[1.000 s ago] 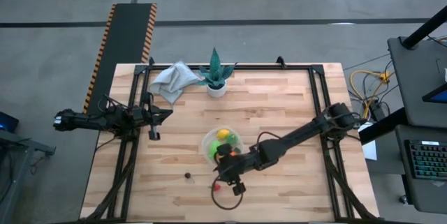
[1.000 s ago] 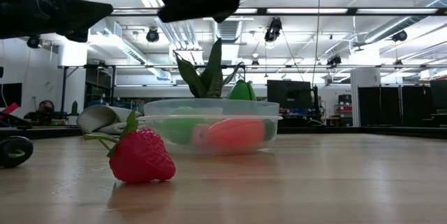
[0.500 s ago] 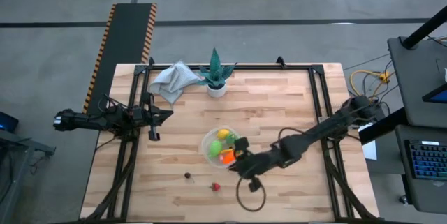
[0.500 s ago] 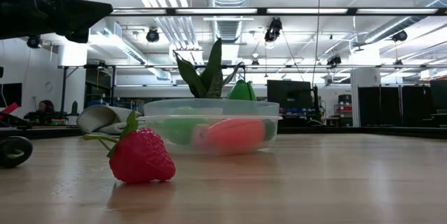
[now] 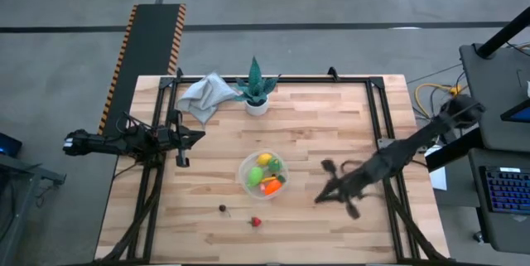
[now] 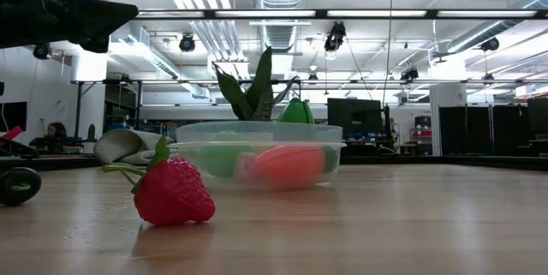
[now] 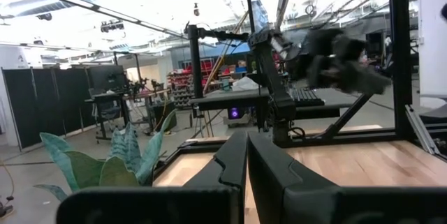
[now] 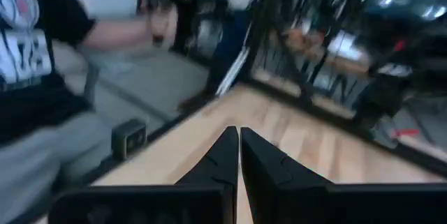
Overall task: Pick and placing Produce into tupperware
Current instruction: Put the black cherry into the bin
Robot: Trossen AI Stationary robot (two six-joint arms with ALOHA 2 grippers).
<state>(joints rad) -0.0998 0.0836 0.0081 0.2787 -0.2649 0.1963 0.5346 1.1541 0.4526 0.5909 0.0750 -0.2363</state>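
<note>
The round clear tupperware [image 5: 263,175] [image 6: 259,153] stands mid-table, holding a yellow lemon [image 5: 265,160], an orange carrot [image 5: 270,186] and green pieces. A red strawberry [image 5: 256,221] [image 6: 174,192] lies on its side on the wood nearer the front edge, with a small dark bit [image 5: 223,209] to its left. My right gripper [image 5: 319,200] [image 8: 239,155] is shut and empty, in the air to the right of the tupperware. My left gripper [image 5: 195,136] [image 7: 246,161] waits shut and empty at the table's left edge.
A teal spiky plant in a white pot [image 5: 257,92] and a grey cloth [image 5: 205,94] stand at the far edge. Black frame rails [image 5: 377,125] run along both sides. A person [image 8: 42,77] shows beyond the table in the right wrist view. Bare wood lies right of the tupperware.
My right gripper has drawn back fast from above the strawberry near the front edge toward the table's right edge, tipping up from slanting down to about level. The strawberry and the tupperware have stayed where they were.
</note>
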